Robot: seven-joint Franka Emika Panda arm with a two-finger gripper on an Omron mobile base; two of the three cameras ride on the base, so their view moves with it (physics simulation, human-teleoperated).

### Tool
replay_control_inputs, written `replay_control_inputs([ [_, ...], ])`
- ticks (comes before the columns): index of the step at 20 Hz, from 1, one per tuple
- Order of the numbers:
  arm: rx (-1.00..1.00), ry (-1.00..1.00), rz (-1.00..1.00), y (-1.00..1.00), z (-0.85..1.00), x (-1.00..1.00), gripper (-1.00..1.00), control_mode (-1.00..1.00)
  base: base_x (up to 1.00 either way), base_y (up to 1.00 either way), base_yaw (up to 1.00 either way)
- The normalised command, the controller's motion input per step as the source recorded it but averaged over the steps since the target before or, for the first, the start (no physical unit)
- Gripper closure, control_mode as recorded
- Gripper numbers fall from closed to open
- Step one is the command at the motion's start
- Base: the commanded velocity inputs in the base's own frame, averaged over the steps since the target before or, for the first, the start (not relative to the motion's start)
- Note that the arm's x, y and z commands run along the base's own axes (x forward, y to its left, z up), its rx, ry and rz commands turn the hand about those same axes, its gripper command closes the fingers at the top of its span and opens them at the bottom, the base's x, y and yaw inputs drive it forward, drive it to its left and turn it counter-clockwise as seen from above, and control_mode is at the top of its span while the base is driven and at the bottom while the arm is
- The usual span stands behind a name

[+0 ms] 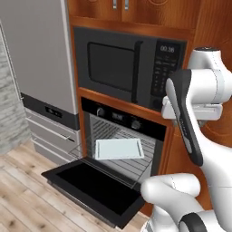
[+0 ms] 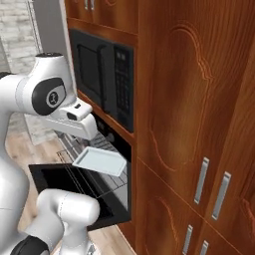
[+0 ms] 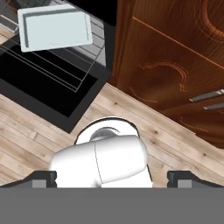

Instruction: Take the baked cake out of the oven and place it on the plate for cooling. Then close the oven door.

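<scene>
- Oven (image 1: 122,118) sits under the microwave (image 1: 127,72) in the wood cabinet wall; you see it just below the centre in the left base view.
- Oven door (image 1: 90,183) is dropped flat open, its dark glass facing up, reaching out over the wood floor (image 1: 22,199).
- You see a pale, shallow rectangular tray (image 1: 118,148) lying on the wire rack (image 1: 136,165), which is pulled partly out over the door. In the right base view the tray (image 2: 98,161) sticks out past the oven front.
- In the hand view the tray (image 3: 55,27) is at 11 o'clock, with the open door (image 3: 48,87) just below it at 9 o'clock. You can tell from these pictures that nothing lies on the tray.
- Your gripper (image 3: 111,177) is released, with its two dark tips far apart at the bottom corners of the hand view and nothing between them.
- The hand points down at the floor, well apart from the tray and the door.
- You see wood cabinet doors (image 2: 199,124) with silver handles to the right of the oven, at 3 o'clock in the right base view.
- A grey fridge (image 1: 41,68) stands left of the oven, at 10 o'clock in the left base view.
</scene>
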Motion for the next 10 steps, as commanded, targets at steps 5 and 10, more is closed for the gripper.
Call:
replay_control_inputs([
  [5,0.00,0.00,0.00,0.00,0.00,0.00,-1.00,1.00,0.30,-0.27,0.14],
  [10,0.00,0.00,0.00,0.00,0.00,0.00,-1.00,1.00,0.15,-0.15,0.19],
])
